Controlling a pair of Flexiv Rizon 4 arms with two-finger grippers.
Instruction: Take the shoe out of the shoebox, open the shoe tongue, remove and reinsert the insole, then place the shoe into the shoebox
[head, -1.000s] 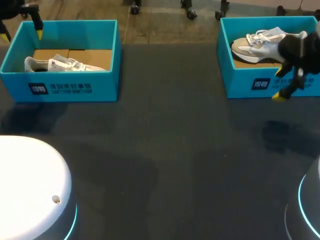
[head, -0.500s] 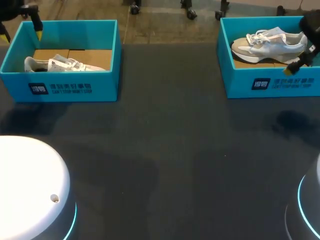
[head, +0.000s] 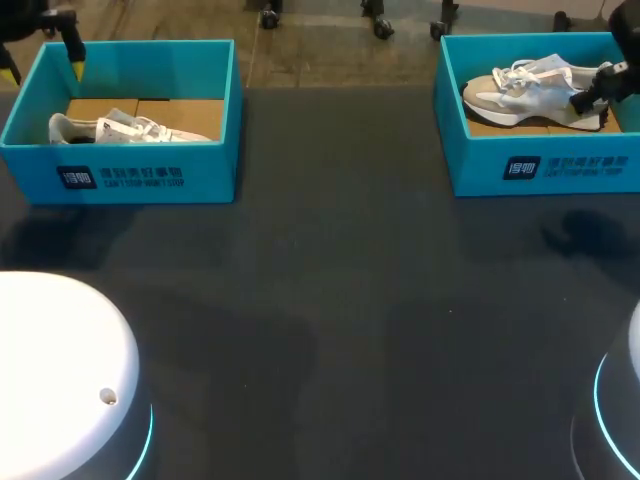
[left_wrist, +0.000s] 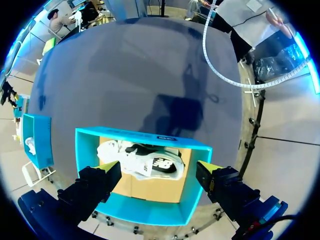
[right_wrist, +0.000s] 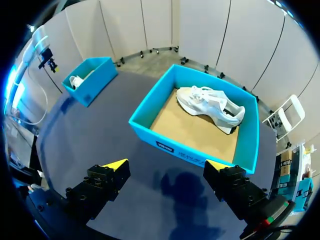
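The right hand (right_wrist: 166, 167) is released, its two yellow-tipped fingers spread wide with nothing between them. It hangs above the dark grey desk (head: 330, 300), and in its wrist view the right-side teal cardboard shoebox (right_wrist: 175, 147) lies ahead of the fingers, not yet between them. The white and beige lace-up trainer (right_wrist: 212, 107) sits on its sole on the brown cardboard floor of that box, close to the wall farthest from the hand. The step in hand appears to be the approach for lifting this trainer out. Centre the open hand over the midfoot, turn the fingers to straddle the upper from both sides, and descend clear of the box walls. Close on the firm sides of the upper, not on the laces, then lift straight up so the sole does not catch the rim. The left hand (left_wrist: 157, 170) is likewise released and hangs above the left-side teal cardboard shoebox (left_wrist: 145, 209), where a white trainer with a dark lining (left_wrist: 145, 162) lies untouched. Compared with one second earlier, the right hand has risen from in front of the box's front wall to the box's far right corner beside the trainer's heel. Both trainers, both boxes and the left arm are unchanged.
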